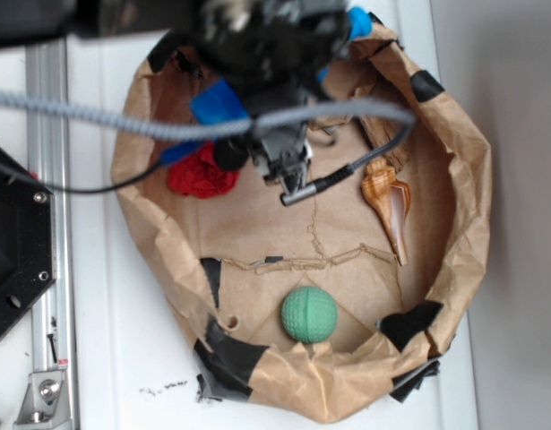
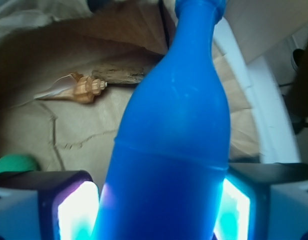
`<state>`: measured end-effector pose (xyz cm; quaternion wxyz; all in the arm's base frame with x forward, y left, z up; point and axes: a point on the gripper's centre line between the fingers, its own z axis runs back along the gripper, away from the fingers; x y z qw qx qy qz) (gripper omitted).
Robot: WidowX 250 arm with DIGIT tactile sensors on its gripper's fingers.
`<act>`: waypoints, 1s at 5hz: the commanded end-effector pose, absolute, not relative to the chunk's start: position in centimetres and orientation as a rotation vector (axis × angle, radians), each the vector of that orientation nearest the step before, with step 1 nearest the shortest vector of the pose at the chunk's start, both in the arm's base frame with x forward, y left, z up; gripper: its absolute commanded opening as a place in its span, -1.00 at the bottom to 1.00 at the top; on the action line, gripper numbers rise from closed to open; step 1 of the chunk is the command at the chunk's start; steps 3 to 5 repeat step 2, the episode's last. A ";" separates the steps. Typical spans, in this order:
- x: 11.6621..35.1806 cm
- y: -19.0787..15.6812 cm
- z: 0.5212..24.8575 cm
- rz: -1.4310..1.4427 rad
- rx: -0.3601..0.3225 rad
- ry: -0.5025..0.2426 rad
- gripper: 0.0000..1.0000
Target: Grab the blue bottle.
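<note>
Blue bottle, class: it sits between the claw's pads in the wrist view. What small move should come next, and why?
Probably a short straight lift. The blue bottle fills the gap between both lit pads, so the claw seems closed on it, above the paper bag.

The slim-necked bright-blue plastic bottle (image 2: 169,150) looks smooth and matt, with a faint moulded seam. Around it, the crumpled brown paper bag (image 1: 454,179) is creased, rough and patched with glossy black tape (image 1: 228,354). The ribbed tan spiral seashell (image 1: 389,202) shines slightly; the dimpled green ball (image 1: 308,314) looks dull and rubbery.
</note>
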<state>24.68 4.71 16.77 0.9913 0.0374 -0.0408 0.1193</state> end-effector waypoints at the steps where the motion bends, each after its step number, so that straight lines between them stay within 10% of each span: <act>1: 26.2 2.0 17.1 0.053 0.014 -0.099 -1.00; 5: 26.5 1.5 16.7 0.053 0.013 -0.109 -1.00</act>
